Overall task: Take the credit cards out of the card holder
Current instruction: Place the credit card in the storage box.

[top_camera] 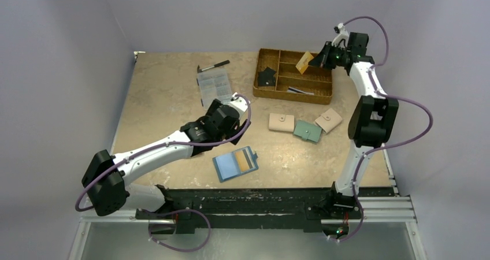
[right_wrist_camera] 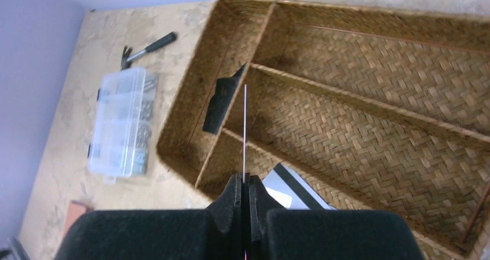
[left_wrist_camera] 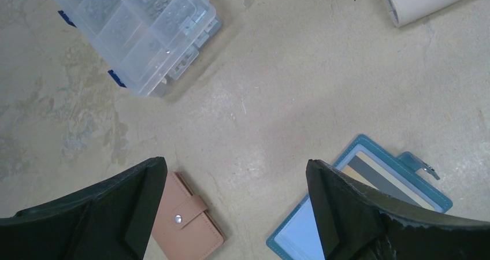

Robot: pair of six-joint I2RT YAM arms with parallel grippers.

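The blue card holder [top_camera: 235,163] lies open near the table's front, with a greyish and a tan card [top_camera: 247,160] tucked in its pockets; it also shows in the left wrist view [left_wrist_camera: 378,167]. My left gripper [top_camera: 223,121] hovers open and empty above the table [left_wrist_camera: 234,176], between a pink wallet [left_wrist_camera: 186,221] and the card holder. My right gripper [top_camera: 319,60] is shut on a tan card [top_camera: 304,62], seen edge-on [right_wrist_camera: 245,127], above the wicker tray [top_camera: 263,92]. A black wallet [right_wrist_camera: 222,98] leans in the tray's left compartment. A greyish card [right_wrist_camera: 292,186] lies in the tray.
A clear compartment box [top_camera: 214,86] and a small hammer-like tool [top_camera: 212,66] lie at the back centre. Beige [top_camera: 281,122], teal-green [top_camera: 307,130] and beige [top_camera: 328,120] wallets lie right of centre. Walls enclose the table on three sides.
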